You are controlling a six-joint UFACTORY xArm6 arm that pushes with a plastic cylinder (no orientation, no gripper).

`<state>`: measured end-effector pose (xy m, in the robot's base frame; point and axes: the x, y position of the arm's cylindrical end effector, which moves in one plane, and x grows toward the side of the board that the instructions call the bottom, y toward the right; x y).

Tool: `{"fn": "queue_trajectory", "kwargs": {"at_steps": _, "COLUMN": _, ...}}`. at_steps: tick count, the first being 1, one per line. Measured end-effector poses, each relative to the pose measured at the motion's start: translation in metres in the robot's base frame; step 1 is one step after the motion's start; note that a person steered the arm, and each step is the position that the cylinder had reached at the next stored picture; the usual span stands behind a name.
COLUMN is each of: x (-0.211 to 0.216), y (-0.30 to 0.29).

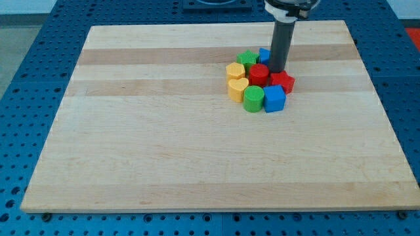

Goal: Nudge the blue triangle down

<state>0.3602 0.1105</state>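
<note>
Blue triangle: at the cluster's top edge, mostly hidden behind my tip; probably light, rigid, free-sliding, best pushed on its upper face. Tip: bare rod, no jaws, just right of it. Neighbours: green block, red cylinder touching below.

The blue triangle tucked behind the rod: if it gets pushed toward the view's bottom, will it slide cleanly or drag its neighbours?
Probably not cleanly. The blue triangle sits packed against the green block and red cylinder, so a downward nudge likely shoves those too. It looks rigid and flat-based, so sliding seems likelier than tipping on the smooth wooden board. My tip sits beside it.
</note>
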Motion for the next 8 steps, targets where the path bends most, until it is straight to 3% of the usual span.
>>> {"fn": "queue_trajectory", "kwargs": {"at_steps": 4, "x": -0.002, "y": 0.027}}
{"fn": "queue_trajectory", "kwargs": {"at_steps": 7, "x": -0.068, "y": 0.040}}
{"fn": "queue_trajectory", "kwargs": {"at_steps": 8, "x": -0.072, "y": 0.025}}
